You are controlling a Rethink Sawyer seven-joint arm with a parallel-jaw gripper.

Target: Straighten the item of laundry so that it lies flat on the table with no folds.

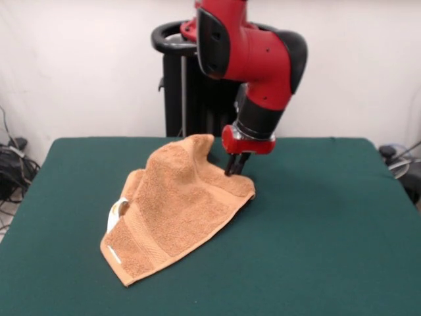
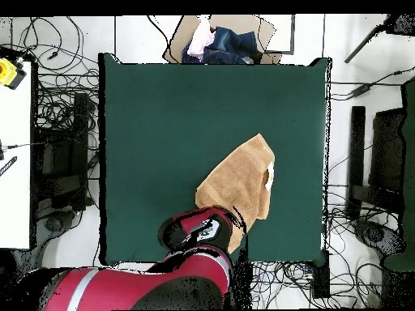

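The orange-tan towel lies crumpled on the green table, left of centre. It is folded over itself, with a raised hump at its far end beside the gripper. A white label shows at its left edge. My gripper points down at the towel's far right corner, its fingers close together and pinching the cloth. In the overhead view the towel lies at the table's lower right, and the red arm covers the gripper and the towel's lower end.
The black pedestal stands behind the table's far edge. In the overhead view a cardboard box with clothes sits past the table's top edge. Cables and black stands lie on the floor on both sides.
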